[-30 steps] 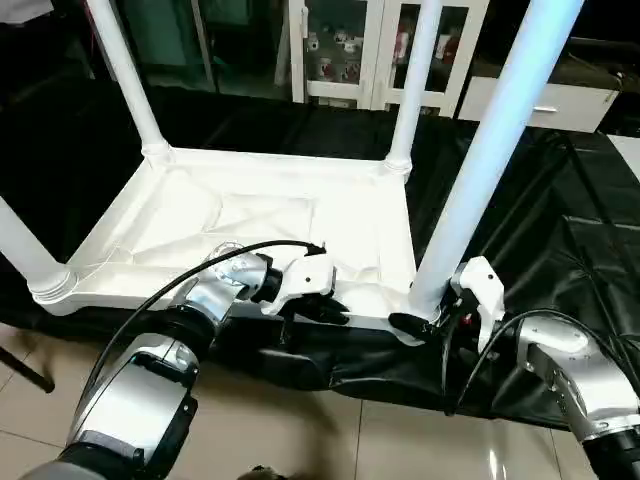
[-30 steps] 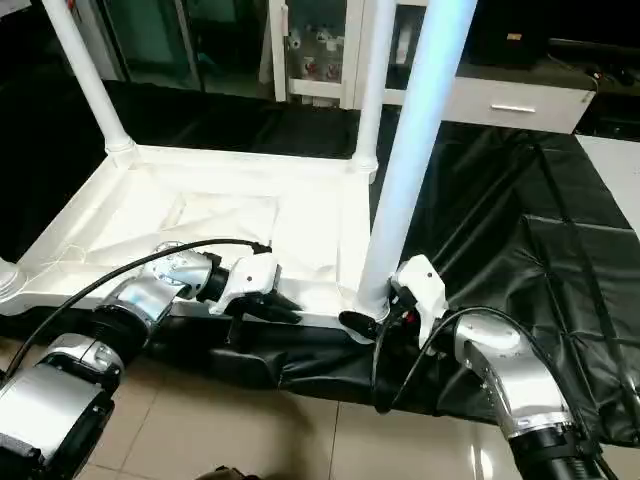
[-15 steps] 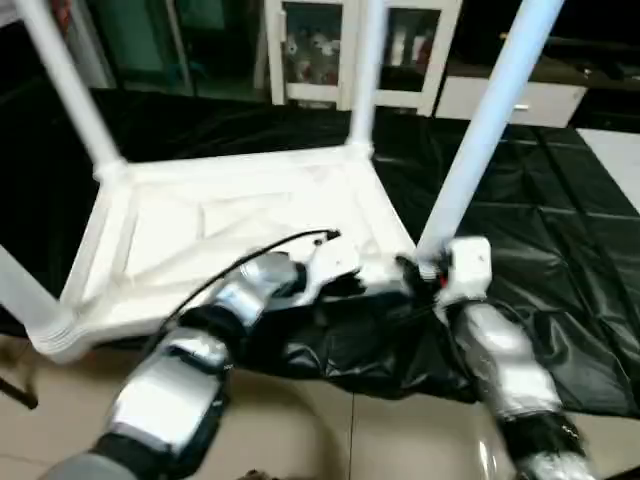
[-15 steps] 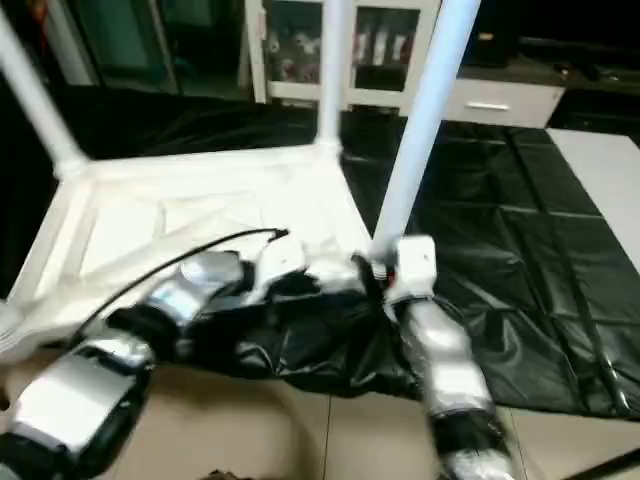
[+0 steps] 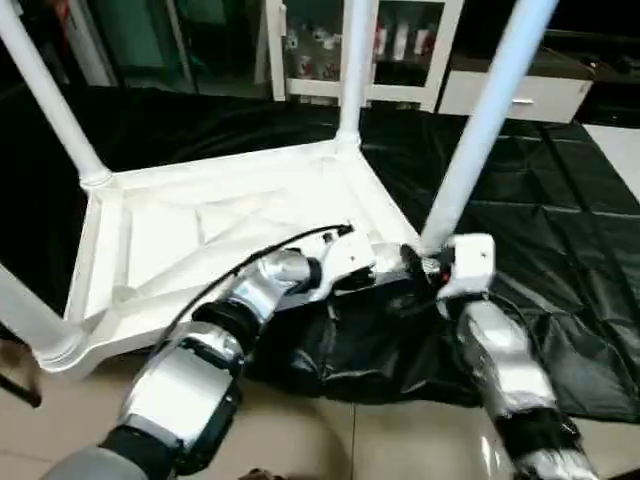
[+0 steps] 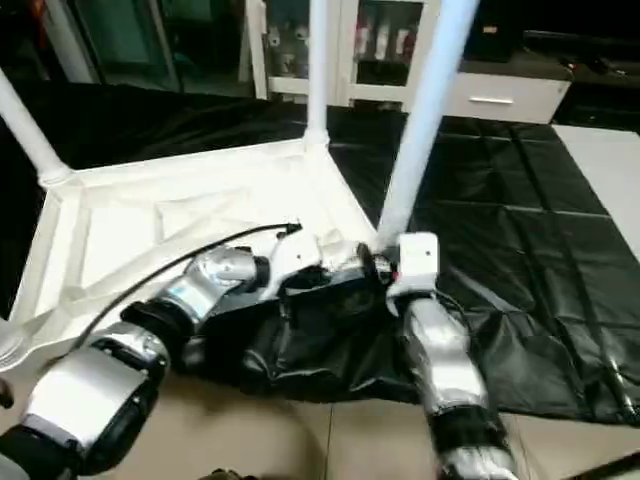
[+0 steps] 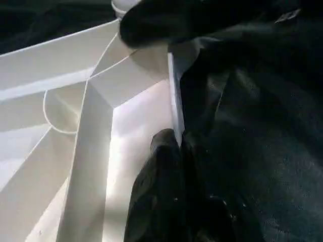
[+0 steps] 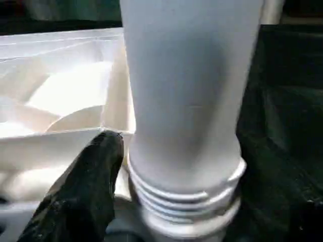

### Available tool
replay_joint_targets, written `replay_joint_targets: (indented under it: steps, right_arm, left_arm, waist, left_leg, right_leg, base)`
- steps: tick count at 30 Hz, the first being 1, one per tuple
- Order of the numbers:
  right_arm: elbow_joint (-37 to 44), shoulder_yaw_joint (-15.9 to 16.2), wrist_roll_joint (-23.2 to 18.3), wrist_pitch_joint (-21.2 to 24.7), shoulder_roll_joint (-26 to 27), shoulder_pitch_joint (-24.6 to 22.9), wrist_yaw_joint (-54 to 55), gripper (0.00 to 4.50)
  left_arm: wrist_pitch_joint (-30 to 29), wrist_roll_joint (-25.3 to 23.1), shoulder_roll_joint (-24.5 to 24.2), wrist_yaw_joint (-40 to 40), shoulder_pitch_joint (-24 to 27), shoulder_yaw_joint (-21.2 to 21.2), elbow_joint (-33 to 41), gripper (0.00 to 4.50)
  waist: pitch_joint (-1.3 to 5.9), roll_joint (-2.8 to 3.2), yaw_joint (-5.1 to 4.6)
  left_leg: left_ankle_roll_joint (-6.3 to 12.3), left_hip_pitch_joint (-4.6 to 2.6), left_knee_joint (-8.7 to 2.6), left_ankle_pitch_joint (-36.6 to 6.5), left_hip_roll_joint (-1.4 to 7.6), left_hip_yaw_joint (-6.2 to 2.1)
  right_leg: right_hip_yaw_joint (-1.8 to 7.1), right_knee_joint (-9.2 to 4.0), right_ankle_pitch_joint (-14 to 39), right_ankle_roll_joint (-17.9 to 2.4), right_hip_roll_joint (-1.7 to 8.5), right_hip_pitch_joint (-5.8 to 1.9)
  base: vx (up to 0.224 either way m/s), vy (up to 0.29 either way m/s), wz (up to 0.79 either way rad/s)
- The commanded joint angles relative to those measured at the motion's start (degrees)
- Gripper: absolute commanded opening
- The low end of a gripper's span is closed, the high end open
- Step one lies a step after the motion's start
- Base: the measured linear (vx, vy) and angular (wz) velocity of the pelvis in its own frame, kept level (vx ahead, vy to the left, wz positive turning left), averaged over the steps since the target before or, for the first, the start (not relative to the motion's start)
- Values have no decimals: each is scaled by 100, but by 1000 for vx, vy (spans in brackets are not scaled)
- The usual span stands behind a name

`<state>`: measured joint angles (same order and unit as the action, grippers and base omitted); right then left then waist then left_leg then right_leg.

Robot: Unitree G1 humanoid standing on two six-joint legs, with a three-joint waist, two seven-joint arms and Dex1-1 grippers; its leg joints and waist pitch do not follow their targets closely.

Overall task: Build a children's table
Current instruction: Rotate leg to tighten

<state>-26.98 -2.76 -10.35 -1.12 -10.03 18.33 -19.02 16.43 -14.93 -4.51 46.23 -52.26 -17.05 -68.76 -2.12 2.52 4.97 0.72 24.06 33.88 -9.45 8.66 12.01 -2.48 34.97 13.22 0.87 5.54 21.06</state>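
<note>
**Upturned table on the worktop, both claws at its near right corner**

The near-left leg (image 5: 20,310) stands in its corner socket at the picture's left edge, and the far-left leg (image 5: 50,100) rises behind it. Between them and to the right lies the tabletop (image 5: 200,225), white and upside down on the black-covered worktop (image 5: 560,200), ribbed underside facing up and one corner hanging over the tiled floor (image 5: 300,440).

The left arm reaches across the near edge. The left claw (image 7: 174,151) is closed on the thin near rim of the tabletop, close to the right corner, with the black cover bunched just beside it.

The far-right leg (image 5: 355,60) stands upright in front of a white glass-fronted cabinet (image 5: 320,50). The near-right leg (image 5: 485,120) leans slightly from its socket, its ribbed collar seated in the corner. The right claw (image 5: 420,262) sits at the base of this leg, just beside the collar; I cannot tell whether it is open or gripping.
</note>
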Motion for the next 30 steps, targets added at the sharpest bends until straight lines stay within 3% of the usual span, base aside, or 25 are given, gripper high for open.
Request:
replay_joint_targets:
  steps: [1,2,3,5,9,11,13,16,20,23,25,30]
  right_arm:
    - [525,73,-335,244,-232,-114,-686,396]
    - [819,111,-458,366,-611,-318,-1241,396]
    - [819,111,-458,366,-611,-318,-1241,396]
    - [972,82,-519,441,-1069,-528,-1842,396]
    - [1291,128,-868,717,-1381,-755,-2596,396]
    - [1423,198,-1014,897,-1523,-845,-2936,396]
    - [1398,245,-1007,910,-1552,-839,-3018,396]
    - [1231,420,-951,879,-1508,-719,-3242,396]
    - [1090,557,-806,802,-1458,-626,-3314,370]
    - [1021,550,-776,827,-1445,-550,-3359,359]
    - [1019,533,-821,875,-1460,-521,-3396,321]
    - [1020,560,-841,892,-1581,-546,-3542,280]
  left_arm:
    - [113,-186,-213,253,107,-155,-73,0]
    - [201,-193,-349,565,135,-193,-46,0]
    - [201,-193,-349,565,135,-193,-46,0]
    - [420,-18,-524,1461,225,-186,56,0]
    - [515,254,-642,2313,306,-130,219,0]
    - [533,313,-716,2710,324,-172,282,0]
    - [580,306,-734,2749,320,-191,293,0]
    - [628,322,-734,2813,305,-191,321,0]
    - [612,330,-706,2851,298,-197,344,0]
    - [591,334,-695,2867,279,-187,363,0]
    - [593,342,-702,2901,281,-178,376,0]
    - [603,324,-736,2935,286,-182,361,0]
  waist:
    - [323,-51,34]
    - [326,-60,36]
    - [326,-56,59]
    - [320,-54,60]
    - [323,-48,116]
    - [326,-66,163]
    - [317,-61,207]
    - [303,-83,257]
    - [311,-81,285]
    - [326,-84,315]
    - [329,-88,316]
    - [327,-69,327]
  left_leg:
    - [397,-280,-497,-1673,555,-308]
    - [391,-272,-491,-1653,551,-303]
    - [392,-283,-485,-1650,560,-302]
    - [369,-263,-483,-1583,554,-294]
    - [434,-253,-462,-1536,568,-268]
    - [460,-274,-458,-1531,582,-249]
    - [402,-285,-467,-1583,588,-244]
    - [174,-297,-501,-1782,593,-250]
    - [60,-310,-506,-1757,595,-250]
    - [131,-292,-490,-1535,583,-246]
    - [201,-287,-474,-1466,576,-240]
    - [224,-290,-476,-1514,589,-246]
  right_leg:
    - [185,-390,-262,-1296,479,-123]
    - [183,-385,-281,-1317,479,-131]
    - [185,-388,-291,-1316,482,-128]
    - [182,-380,-316,-1367,482,-123]
    - [169,-360,-300,-1546,484,-128]
    - [160,-343,-269,-1627,477,-91]
    - [166,-355,-110,-1618,488,-72]
    - [180,-381,259,-1547,508,-56]
    - [188,-376,229,-1508,512,-42]
    - [178,-340,-119,-1503,505,-62]
    - [174,-330,-240,-1511,508,-64]
    - [173,-342,-121,-1504,509,-67]
  base:
    - [0,0,0]
    - [0,0,0]
    - [0,0,0]
    - [0,0,0]
    - [0,0,0]
    - [0,0,0]
    - [0,0,0]
    - [0,0,0]
    - [0,0,0]
    - [0,0,0]
    - [0,0,0]
    - [0,0,0]
